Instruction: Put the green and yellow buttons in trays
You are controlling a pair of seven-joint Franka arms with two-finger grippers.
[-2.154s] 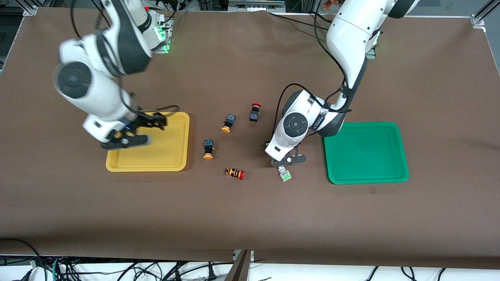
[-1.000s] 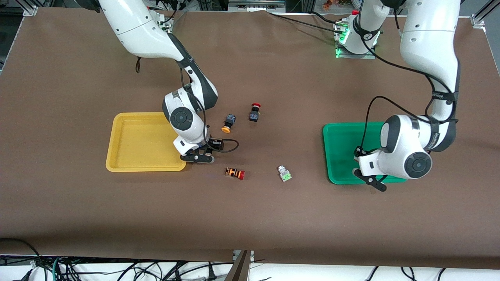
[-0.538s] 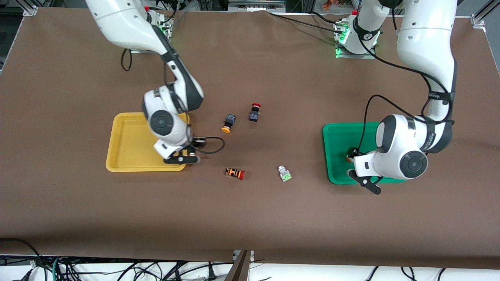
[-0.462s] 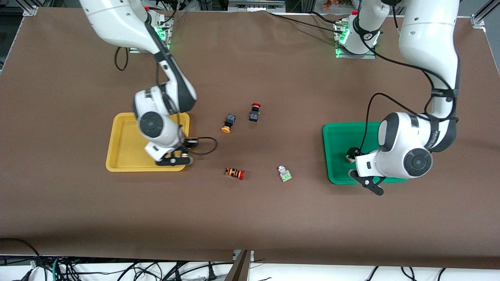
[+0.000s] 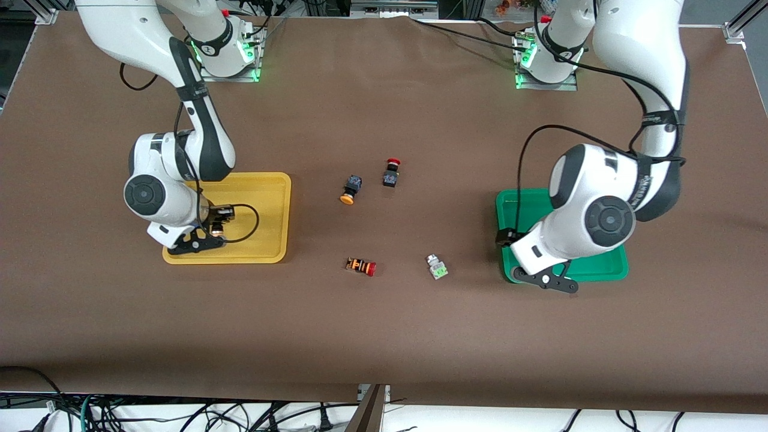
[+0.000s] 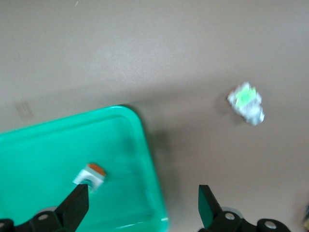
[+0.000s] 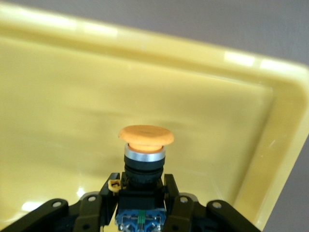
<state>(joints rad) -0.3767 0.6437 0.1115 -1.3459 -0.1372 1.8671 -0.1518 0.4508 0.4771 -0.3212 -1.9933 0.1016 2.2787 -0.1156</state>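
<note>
Carrying a yellow-capped button [image 7: 146, 159] with its jaws clamped on the black body, the right gripper [image 5: 201, 238] is hanging over the yellow tray [image 5: 264, 249], near the tray corner closest to the front edge of the desk at the right arm's end. To finish this step well, it is best lowering until the button is just above the tray floor before parting the jaws, staying clear of the raised rim so the button is not tipping out. The left gripper [image 6: 142, 205] is hovering with jaws wide and empty over the front corner of the green tray [image 6: 43, 145], where one button [image 6: 91, 174] is already lying on the tray floor; its cap colour is hard to read there. Still waiting on the bare desk are a green-capped button [image 5: 437, 267] between the trays, toward the front edge, and a second yellow-capped button [image 5: 351, 189] nearer the desk's middle. The red-capped button [image 5: 391, 172] and the orange-striped button [image 5: 360, 266] are not to be collected, so any approach is better steering around them.
</note>
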